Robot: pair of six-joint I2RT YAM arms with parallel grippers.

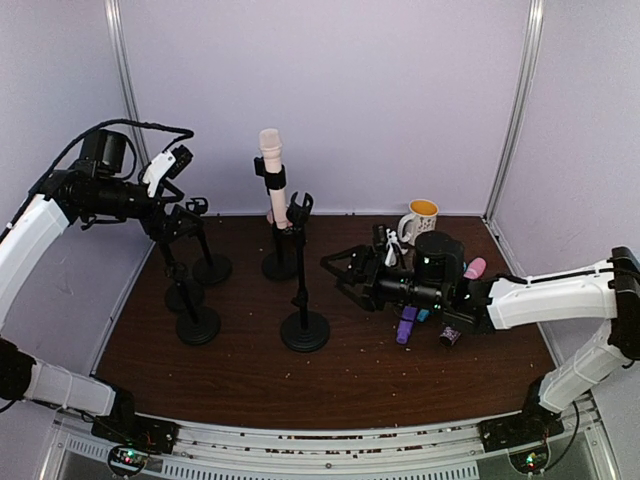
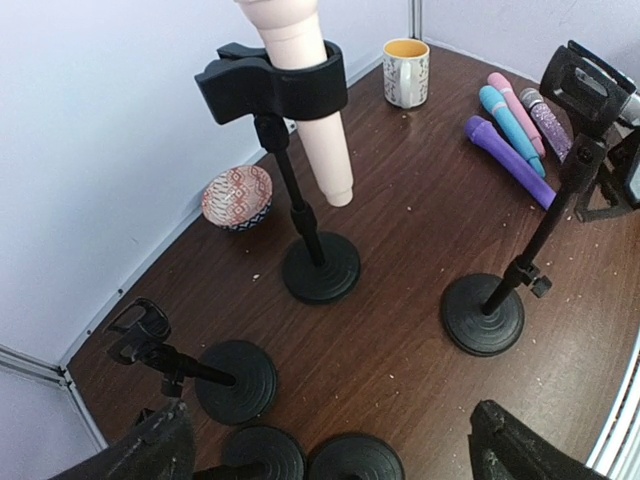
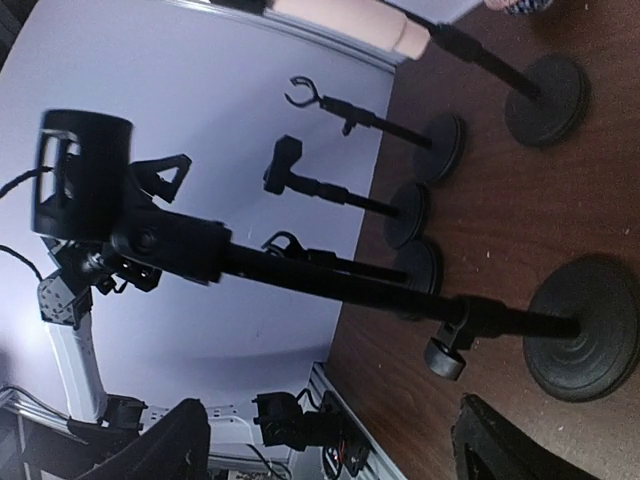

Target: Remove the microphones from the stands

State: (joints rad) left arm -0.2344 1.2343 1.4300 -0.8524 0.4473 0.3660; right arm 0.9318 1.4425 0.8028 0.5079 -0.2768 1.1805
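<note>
A pale pink microphone point(image 1: 271, 172) stands upright in the clip of a black stand point(image 1: 280, 264) at the back middle of the table. It also shows in the left wrist view point(image 2: 305, 90), its lower end hanging below the clip, and at the top of the right wrist view point(image 3: 345, 18). My left gripper point(image 1: 186, 218) is open and empty, held high over the stands at the left, apart from the microphone point(image 2: 335, 462). My right gripper point(image 1: 340, 268) is open and empty, well above the table, just right of the front empty stand point(image 1: 303, 300).
Several empty black stands point(image 1: 198, 322) crowd the left. The front empty stand's pole point(image 3: 380, 290) crosses the right wrist view. A white mug point(image 1: 420, 218) stands at the back right. Loose purple point(image 1: 406, 325), pink point(image 1: 474, 268) and other microphones lie under the right arm. A patterned bowl point(image 2: 237, 196) sits by the wall.
</note>
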